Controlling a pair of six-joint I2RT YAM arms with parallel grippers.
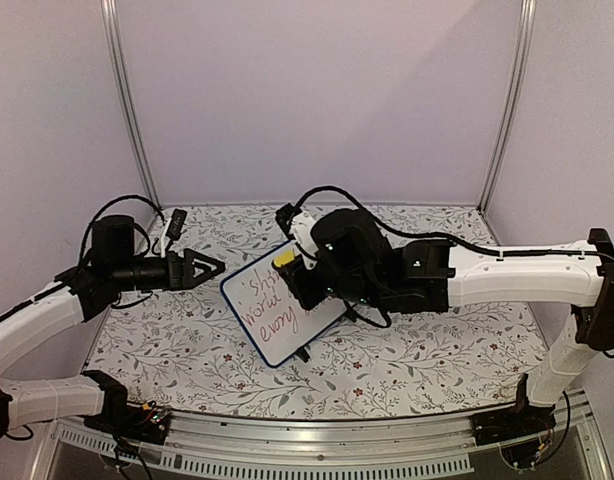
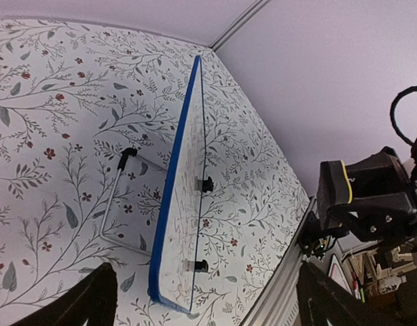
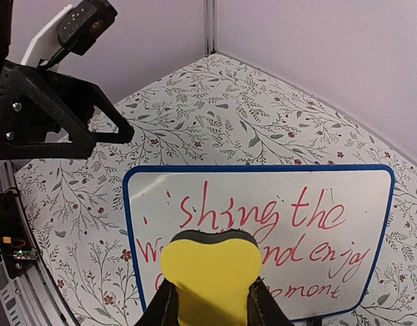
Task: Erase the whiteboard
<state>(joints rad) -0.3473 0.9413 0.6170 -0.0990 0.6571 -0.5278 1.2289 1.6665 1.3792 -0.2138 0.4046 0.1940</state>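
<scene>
top view, whiteboard (image 1: 282, 310): stands mid-desk (image 1: 417, 350), propped at a tilt, with red handwriting on its face, between the two arms.
top view, left gripper (image 1: 215, 268): fingers spread, near the board's upper left corner, apart from it.
top view, right gripper (image 1: 287, 265): at the board's upper edge, pinching a yellow eraser (image 1: 284, 260).
left wrist view, whiteboard (image 2: 185, 204): seen edge-on, blue frame, leaning on a wire stand (image 2: 117, 197); the fingers (image 2: 89, 302) sit wide apart at the bottom corners.
right wrist view, yellow eraser (image 3: 210, 275): clamped between the fingers (image 3: 164, 309), in front of the lower lines of writing; whether it touches the board cannot be told.
</scene>
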